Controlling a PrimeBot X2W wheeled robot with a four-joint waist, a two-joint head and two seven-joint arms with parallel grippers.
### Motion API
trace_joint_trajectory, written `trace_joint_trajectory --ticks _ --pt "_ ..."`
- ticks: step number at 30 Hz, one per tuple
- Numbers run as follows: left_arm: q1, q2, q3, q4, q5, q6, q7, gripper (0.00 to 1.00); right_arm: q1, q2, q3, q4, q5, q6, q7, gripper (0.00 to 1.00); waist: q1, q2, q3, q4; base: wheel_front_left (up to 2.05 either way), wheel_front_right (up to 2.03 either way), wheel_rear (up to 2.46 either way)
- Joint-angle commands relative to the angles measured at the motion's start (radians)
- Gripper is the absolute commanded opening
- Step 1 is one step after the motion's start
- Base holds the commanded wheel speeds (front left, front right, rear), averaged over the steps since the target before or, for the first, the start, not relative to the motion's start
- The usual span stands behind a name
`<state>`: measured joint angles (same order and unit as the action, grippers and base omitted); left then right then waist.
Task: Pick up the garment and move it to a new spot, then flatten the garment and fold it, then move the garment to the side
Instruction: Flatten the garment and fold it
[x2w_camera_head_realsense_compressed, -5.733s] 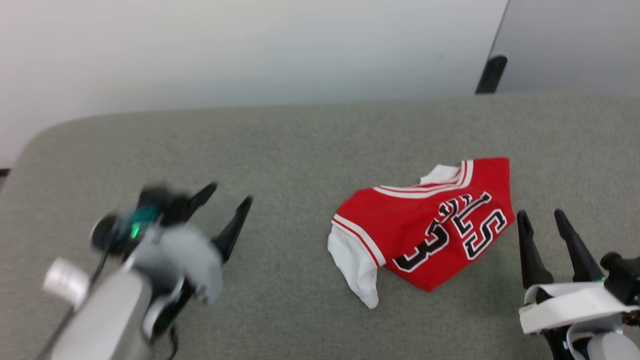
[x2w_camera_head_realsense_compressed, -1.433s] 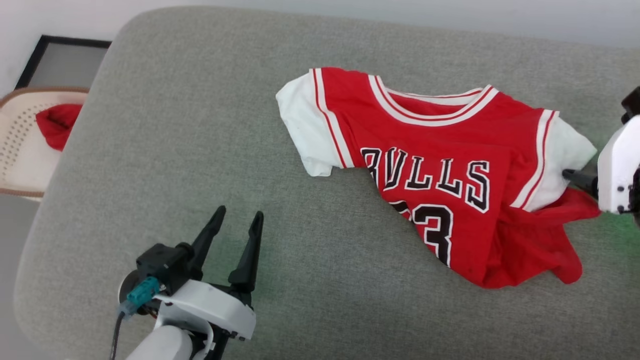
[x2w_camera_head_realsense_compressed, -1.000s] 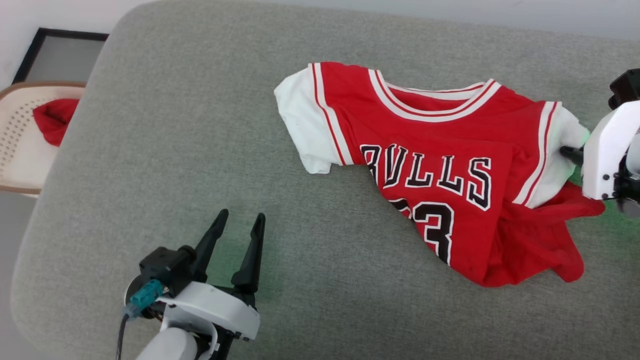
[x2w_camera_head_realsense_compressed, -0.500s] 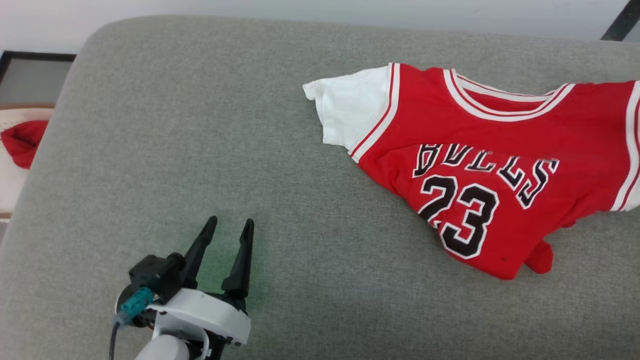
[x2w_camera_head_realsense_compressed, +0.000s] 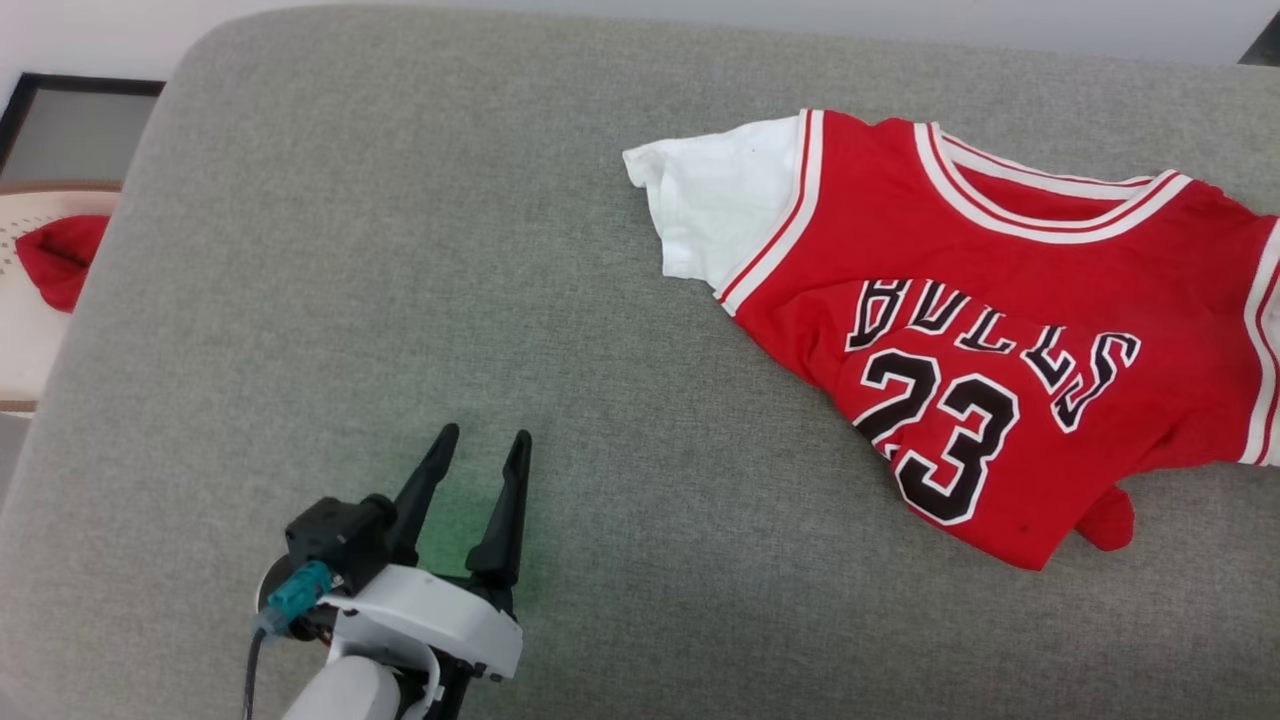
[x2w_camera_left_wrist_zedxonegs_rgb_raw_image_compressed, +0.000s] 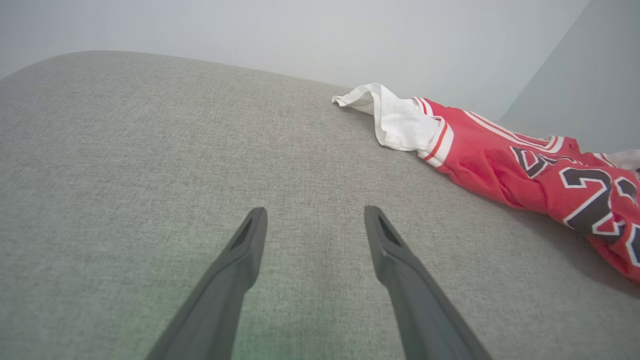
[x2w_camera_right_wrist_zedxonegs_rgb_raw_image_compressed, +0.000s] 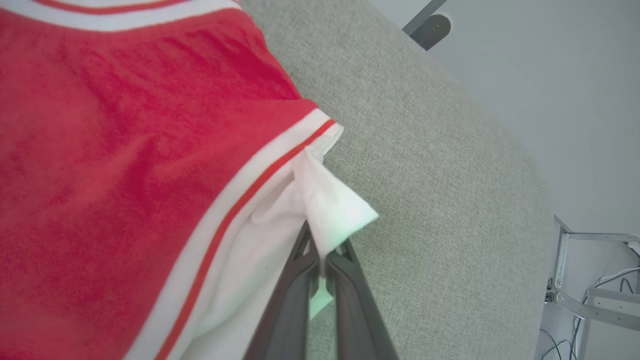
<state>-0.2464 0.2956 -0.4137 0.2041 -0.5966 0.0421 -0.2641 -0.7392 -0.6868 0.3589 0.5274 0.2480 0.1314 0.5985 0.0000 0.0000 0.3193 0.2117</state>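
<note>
Right hand pinching garment, edge cropped

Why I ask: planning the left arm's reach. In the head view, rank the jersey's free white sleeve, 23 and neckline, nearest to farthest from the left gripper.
From the left gripper:
1. White sleeve, ahead, slightly right.
2. Number 23, far right.
3. Neckline, farthest, upper right.

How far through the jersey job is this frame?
Done: the jersey lies front up on the grey pad, partly spread. In hand: the right gripper pinches its white sleeve; the left gripper is open, apart from it. Left: flattening the bunched hem, folding, moving it aside.
</note>
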Motion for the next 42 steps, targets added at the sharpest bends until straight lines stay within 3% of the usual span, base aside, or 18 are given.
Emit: trace_joint_trajectory --ticks 1,5,6,7,8,9,10,19,28,37,42 --pt "-0.012 -0.003 0.004 0.005 0.01 -0.008 0.0 1.0 0.012 0.019 -0.026 0.034 -0.024 -0.001 -0.048 0.0 0.0 0.0 0.002 0.003 0.0 0.0 0.0" --pt "-0.012 -0.001 0.015 0.007 0.015 -0.006 0.0 1.0 0.005 0.053 -0.085 0.093 -0.073 -0.001 -0.136 0.01 0.0 0.0 0.004 -0.008 0.0 0.0 0.0" --pt "-0.012 0.0 0.017 0.006 0.016 -0.005 0.0 1.0 0.006 0.06 -0.102 0.106 -0.08 -0.001 -0.156 0.14 0.0 0.0 0.003 -0.013 0.0 0.0 0.0" --pt "-0.012 0.001 0.019 0.005 0.018 -0.005 0.0 1.0 0.006 0.067 -0.125 0.119 -0.091 -0.002 -0.176 0.42 0.0 0.0 0.002 -0.018 0.0 0.0 0.0" --pt "-0.011 0.004 0.022 0.005 0.02 -0.006 0.0 1.0 0.008 0.073 -0.139 0.132 -0.101 -0.001 -0.192 0.47 0.0 0.0 -0.001 -0.023 0.0 0.0 0.0" --pt "-0.011 0.007 0.024 0.005 0.02 -0.006 0.0 1.0 0.01 0.079 -0.152 0.144 -0.111 -0.001 -0.208 0.65 0.0 0.0 -0.003 -0.029 0.0 0.0 0.0" --pt "-0.011 0.009 0.025 0.006 0.02 -0.007 0.0 1.0 0.012 0.087 -0.167 0.155 -0.117 -0.002 -0.228 1.0 0.0 0.0 -0.007 -0.036 0.0 0.0 0.0" --pt "-0.004 0.05 0.035 -0.009 0.024 0.001 0.016 1.0 0.087 0.191 -0.343 0.151 -0.086 -0.001 -0.419 1.0 0.0 0.0 -0.056 -0.09 0.0 0.0 0.0" --pt "0.021 0.17 0.08 -0.097 0.03 0.018 0.079 1.0 0.306 0.383 -0.38 -0.123 0.073 -0.001 -0.579 1.0 0.0 0.0 -0.101 -0.192 0.0 0.0 0.0" --pt "-0.136 0.336 0.115 -0.187 0.052 -0.021 0.238 1.0 0.494 0.534 -0.35 -0.372 0.09 -0.001 -0.661 1.0 0.0 0.0 -0.09 -0.289 0.0 0.0 0.0" --pt "-0.271 0.419 0.087 -0.18 0.071 -0.079 0.388 1.0 0.538 0.587 -0.319 -0.437 0.073 -0.001 -0.669 1.0 0.0 0.0 -0.067 -0.356 0.0 0.0 0.0"
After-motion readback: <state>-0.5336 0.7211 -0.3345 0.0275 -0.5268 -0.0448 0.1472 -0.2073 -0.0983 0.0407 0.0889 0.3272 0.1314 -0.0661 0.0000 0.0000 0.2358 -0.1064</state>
